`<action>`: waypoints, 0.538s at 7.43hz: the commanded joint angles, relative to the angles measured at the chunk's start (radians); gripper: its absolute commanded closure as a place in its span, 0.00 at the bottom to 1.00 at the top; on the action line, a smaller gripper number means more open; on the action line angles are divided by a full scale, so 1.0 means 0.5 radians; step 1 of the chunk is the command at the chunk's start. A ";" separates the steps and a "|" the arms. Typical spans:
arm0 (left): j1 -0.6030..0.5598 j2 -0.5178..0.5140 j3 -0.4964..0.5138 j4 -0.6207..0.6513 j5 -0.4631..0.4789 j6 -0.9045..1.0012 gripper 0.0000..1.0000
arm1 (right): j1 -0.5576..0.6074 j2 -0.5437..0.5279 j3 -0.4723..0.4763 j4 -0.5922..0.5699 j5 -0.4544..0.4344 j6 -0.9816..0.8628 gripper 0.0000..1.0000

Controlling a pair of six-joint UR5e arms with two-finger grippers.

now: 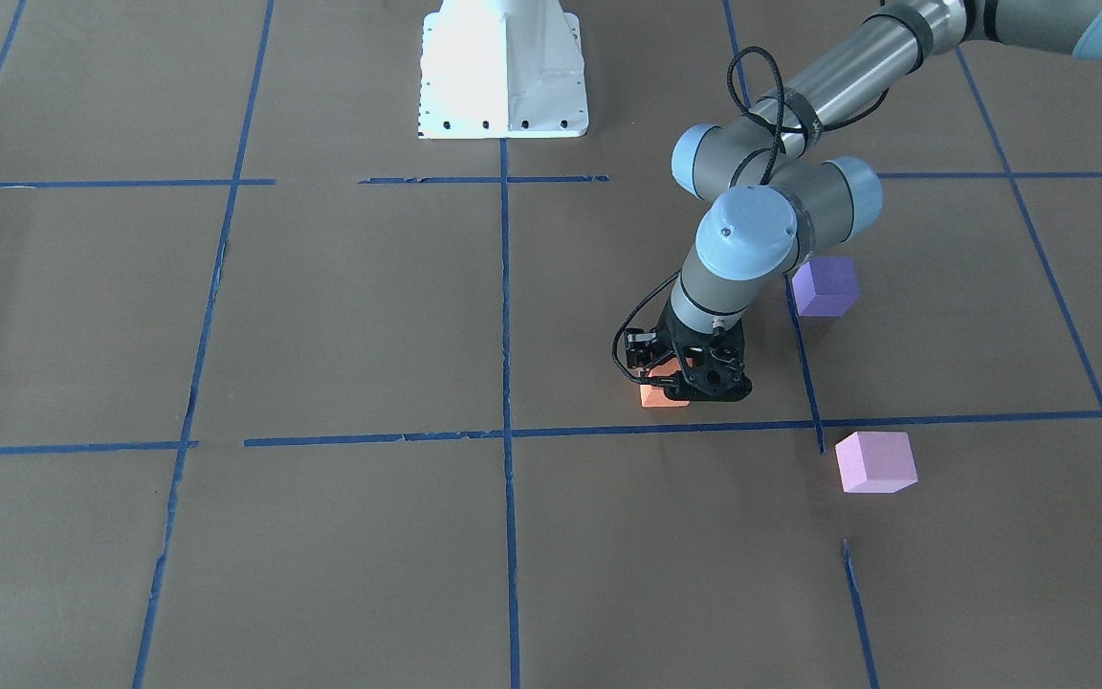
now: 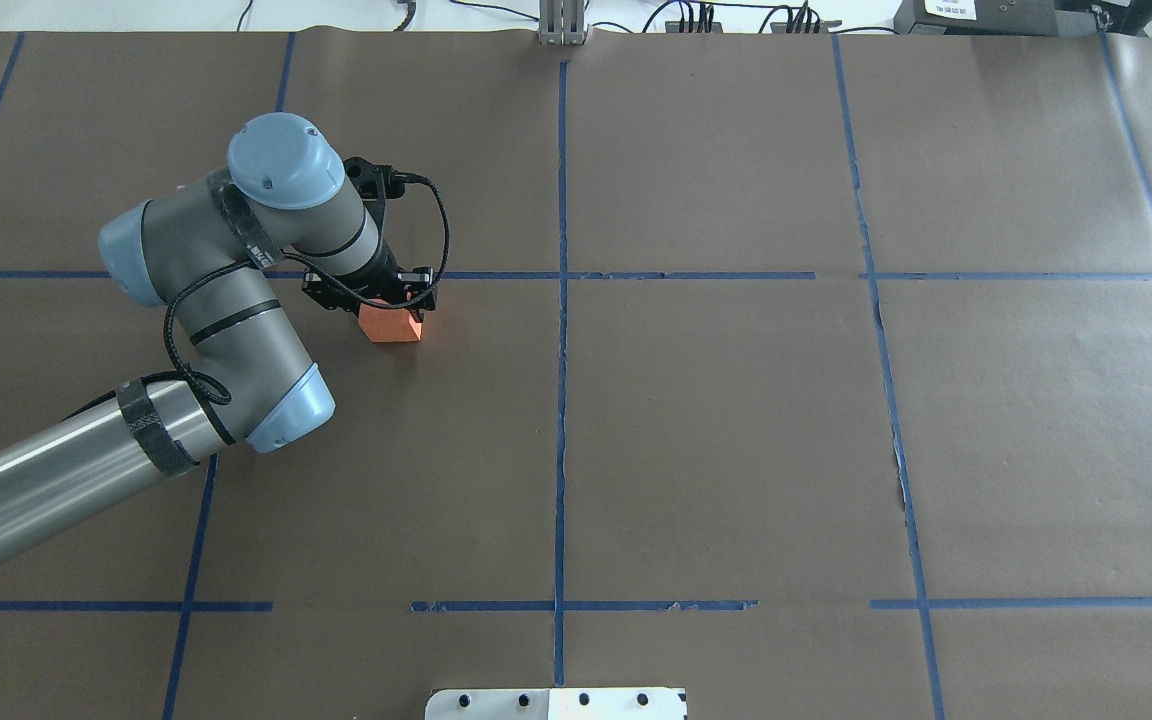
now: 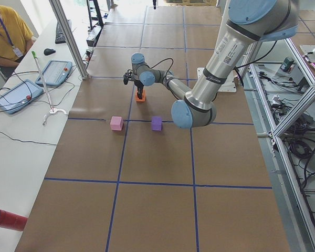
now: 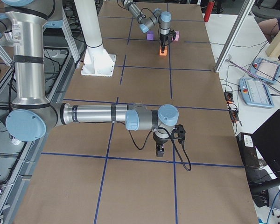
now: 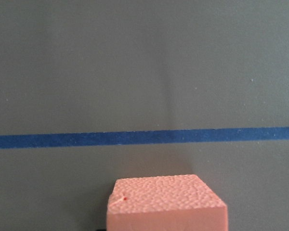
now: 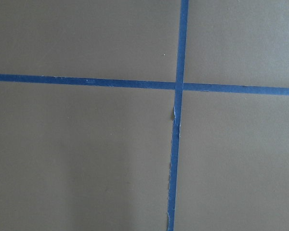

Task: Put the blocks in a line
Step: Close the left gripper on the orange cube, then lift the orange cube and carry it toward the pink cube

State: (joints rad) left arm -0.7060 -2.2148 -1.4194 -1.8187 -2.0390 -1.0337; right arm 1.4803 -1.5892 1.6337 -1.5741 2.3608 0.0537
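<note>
The orange block (image 1: 661, 395) sits at table level just on the robot's side of a blue tape line, and fills the bottom middle of the left wrist view (image 5: 166, 202). My left gripper (image 1: 687, 388) stands upright over it and is closing on it; it also shows in the overhead view (image 2: 384, 308). The violet-purple block (image 1: 826, 285) lies beside the left arm's wrist. The pale pink block (image 1: 875, 462) lies apart, across the tape line. My right gripper (image 4: 159, 150) hangs over bare table far from the blocks; I cannot tell if it is open or shut.
Blue tape lines (image 1: 505, 316) divide the brown table into squares. The white robot base (image 1: 503, 72) stands at the robot's edge. An operator (image 3: 5, 31), tablets (image 3: 10, 97) and a metal post (image 3: 68, 37) are along the far side.
</note>
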 commanded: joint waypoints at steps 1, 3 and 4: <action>-0.109 0.012 -0.209 0.029 -0.024 -0.031 0.75 | 0.000 0.000 0.000 0.000 0.000 0.000 0.00; -0.250 0.112 -0.419 0.189 -0.042 -0.013 0.75 | 0.000 0.000 0.000 0.001 0.000 0.000 0.00; -0.308 0.244 -0.480 0.189 -0.045 0.069 0.75 | 0.000 0.000 0.000 0.001 0.000 0.000 0.00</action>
State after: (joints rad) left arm -0.8192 -2.1599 -1.6089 -1.7396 -2.0584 -1.0325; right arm 1.4803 -1.5892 1.6337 -1.5739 2.3608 0.0537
